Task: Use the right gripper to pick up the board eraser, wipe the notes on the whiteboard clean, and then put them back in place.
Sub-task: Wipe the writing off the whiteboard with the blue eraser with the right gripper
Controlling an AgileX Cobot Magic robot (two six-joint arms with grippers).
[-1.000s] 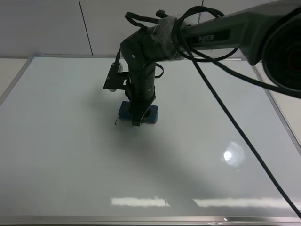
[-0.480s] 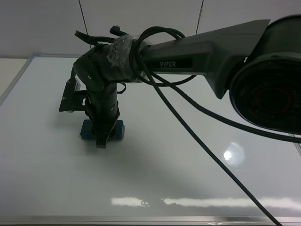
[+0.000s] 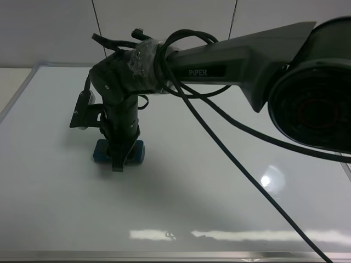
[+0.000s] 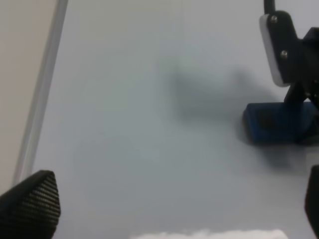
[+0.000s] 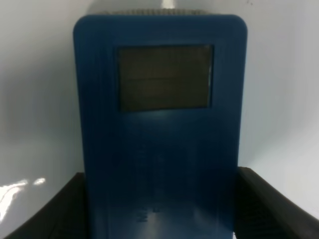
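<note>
The right gripper (image 3: 119,156) points straight down and is shut on the board eraser (image 3: 102,151), a teal-blue block that rests flat on the whiteboard (image 3: 219,219) at its left side. In the right wrist view the eraser (image 5: 159,129) fills the frame between the two black fingers (image 5: 55,211), with one dark grey patch showing. In the left wrist view the eraser (image 4: 279,123) lies on the board under the right arm. No red notes show in any view. The left gripper (image 4: 164,209) hangs above the board with its fingertips (image 4: 30,204) far apart and nothing between them.
The board's silver frame (image 3: 16,93) runs along the left edge, with beige table beyond it (image 4: 20,74). Black cables (image 3: 236,164) hang from the right arm across the middle of the board. A grey wall stands behind.
A second ago the eraser was near the board's middle with a red mark beside it. The right gripper has dragged it left; in the last half second it has barely moved.
</note>
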